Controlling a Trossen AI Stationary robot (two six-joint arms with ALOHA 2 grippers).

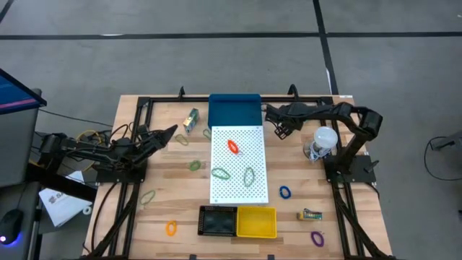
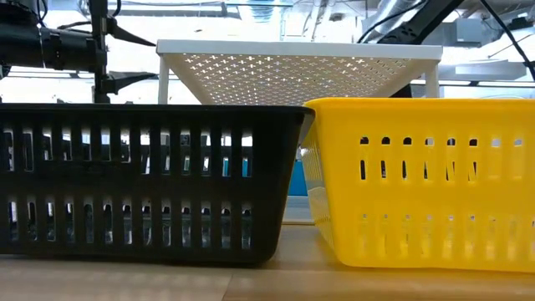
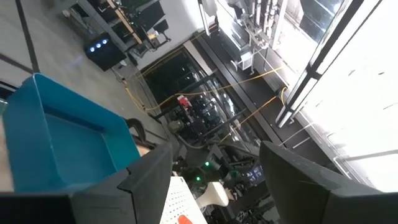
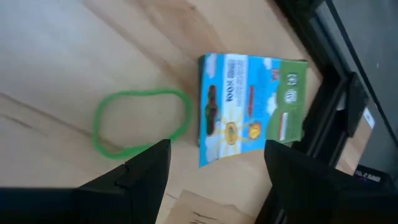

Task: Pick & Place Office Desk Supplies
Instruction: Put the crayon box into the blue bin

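Black bin (image 2: 142, 180) and yellow bin (image 2: 422, 180) sit nearest, side by side. Right gripper (image 4: 214, 165), fingers spread, hangs over a blue-green printed packet (image 4: 252, 106) just beside a green band (image 4: 140, 121); its print is illegible. Left gripper (image 1: 164, 135), fingers spread, hovers near another packet (image 1: 190, 120). Bands (image 1: 233, 146) lie on the white board (image 1: 238, 189).

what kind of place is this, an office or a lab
Probably a robotics lab or workshop, not an office: a wooden table on a black frame carries two arms, sorting bins such as the yellow bin stand on it, and cables and equipment racks fill the room behind.
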